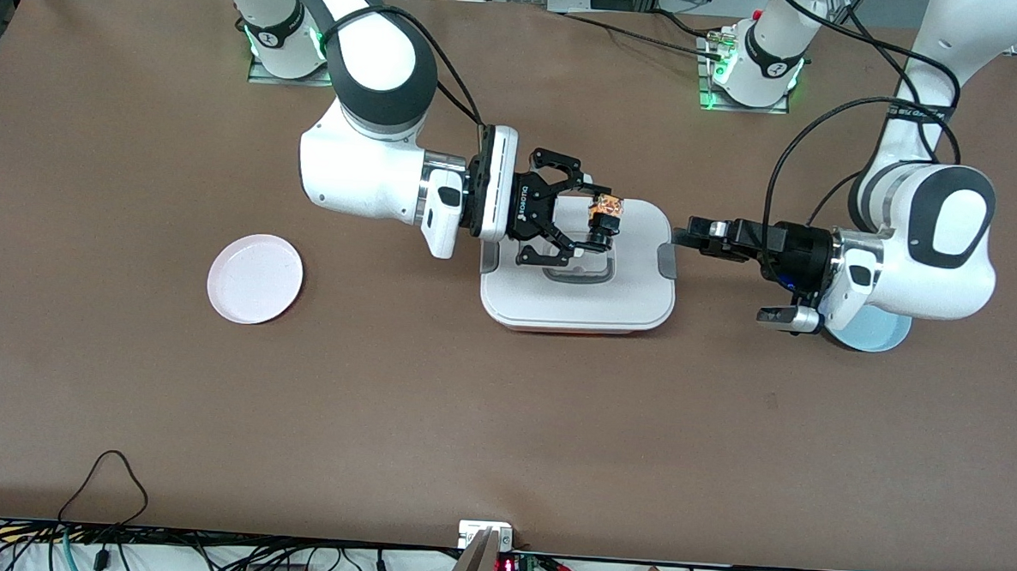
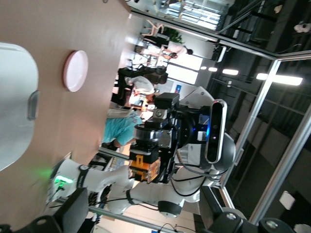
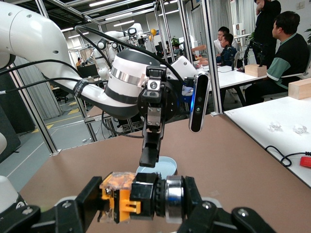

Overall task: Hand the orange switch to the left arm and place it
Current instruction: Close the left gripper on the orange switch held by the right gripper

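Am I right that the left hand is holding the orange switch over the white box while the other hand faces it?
Not quite: the right hand is the one shut on the orange switch over the white box, as the front view shows. The left hand faces it from beside the box.

A brown matte surface [image 1: 502, 422] fills the front view, with cables [image 1: 102, 551] tangled along its 6 o'clock edge and aluminium framing at 12 o'clock. In the right wrist view, metal frame posts [image 3: 211, 53] rise toward ceiling strip lights, and seated people [image 3: 284, 48] work at white desks [image 3: 272, 126] at 3 o'clock.
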You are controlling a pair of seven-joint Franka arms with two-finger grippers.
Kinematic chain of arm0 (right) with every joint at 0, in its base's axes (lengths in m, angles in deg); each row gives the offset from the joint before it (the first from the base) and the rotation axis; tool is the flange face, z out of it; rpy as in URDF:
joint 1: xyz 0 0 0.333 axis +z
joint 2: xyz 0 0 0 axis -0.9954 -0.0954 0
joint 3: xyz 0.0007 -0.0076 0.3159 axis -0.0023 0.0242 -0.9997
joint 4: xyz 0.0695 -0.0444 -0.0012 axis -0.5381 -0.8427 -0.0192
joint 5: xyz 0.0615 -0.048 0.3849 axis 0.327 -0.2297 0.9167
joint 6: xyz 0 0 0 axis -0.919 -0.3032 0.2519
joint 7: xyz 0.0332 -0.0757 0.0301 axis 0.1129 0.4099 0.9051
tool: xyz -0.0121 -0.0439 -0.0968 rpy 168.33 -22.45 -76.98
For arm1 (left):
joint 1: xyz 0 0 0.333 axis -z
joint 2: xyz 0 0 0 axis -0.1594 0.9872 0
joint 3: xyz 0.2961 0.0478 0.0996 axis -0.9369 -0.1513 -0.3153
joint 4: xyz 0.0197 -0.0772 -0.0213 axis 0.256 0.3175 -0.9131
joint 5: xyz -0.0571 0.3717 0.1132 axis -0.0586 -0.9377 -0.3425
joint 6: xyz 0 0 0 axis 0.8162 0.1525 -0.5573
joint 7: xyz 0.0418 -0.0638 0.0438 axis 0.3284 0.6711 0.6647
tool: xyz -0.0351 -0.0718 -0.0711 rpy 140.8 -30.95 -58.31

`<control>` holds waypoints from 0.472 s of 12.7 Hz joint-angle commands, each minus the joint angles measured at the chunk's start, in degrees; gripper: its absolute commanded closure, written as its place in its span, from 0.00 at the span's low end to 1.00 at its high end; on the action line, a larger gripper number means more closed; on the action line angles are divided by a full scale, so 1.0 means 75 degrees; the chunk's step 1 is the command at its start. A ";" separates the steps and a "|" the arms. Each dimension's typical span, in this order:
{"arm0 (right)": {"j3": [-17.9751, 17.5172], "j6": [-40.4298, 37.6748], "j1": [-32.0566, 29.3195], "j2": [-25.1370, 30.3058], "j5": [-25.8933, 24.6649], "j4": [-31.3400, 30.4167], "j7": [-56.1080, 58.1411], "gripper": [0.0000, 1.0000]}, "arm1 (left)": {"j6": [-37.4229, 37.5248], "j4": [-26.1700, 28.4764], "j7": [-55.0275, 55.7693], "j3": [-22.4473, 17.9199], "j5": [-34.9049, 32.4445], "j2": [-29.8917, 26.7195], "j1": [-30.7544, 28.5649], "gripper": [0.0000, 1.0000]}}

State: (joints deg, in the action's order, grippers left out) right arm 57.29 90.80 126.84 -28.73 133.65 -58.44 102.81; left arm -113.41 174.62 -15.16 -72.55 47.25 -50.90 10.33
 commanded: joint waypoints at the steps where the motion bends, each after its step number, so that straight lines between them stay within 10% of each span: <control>1: 0.0029 0.0086 0.0030 -0.0121 0.0225 0.0232 0.0127 1.00 | -0.0065 0.0051 -0.0349 -0.0054 0.0823 0.0177 0.0325 0.00; 6: 0.0029 0.0028 -0.0052 -0.0121 0.0202 0.0150 0.0419 1.00 | -0.0263 0.0051 -0.0653 -0.0054 0.1751 0.0529 0.0818 0.00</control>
State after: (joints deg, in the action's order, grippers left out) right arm 57.46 90.85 126.64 -28.90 133.76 -58.43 103.82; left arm -114.44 174.74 -17.34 -72.52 57.79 -47.83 15.24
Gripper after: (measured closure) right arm 0.273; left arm 0.000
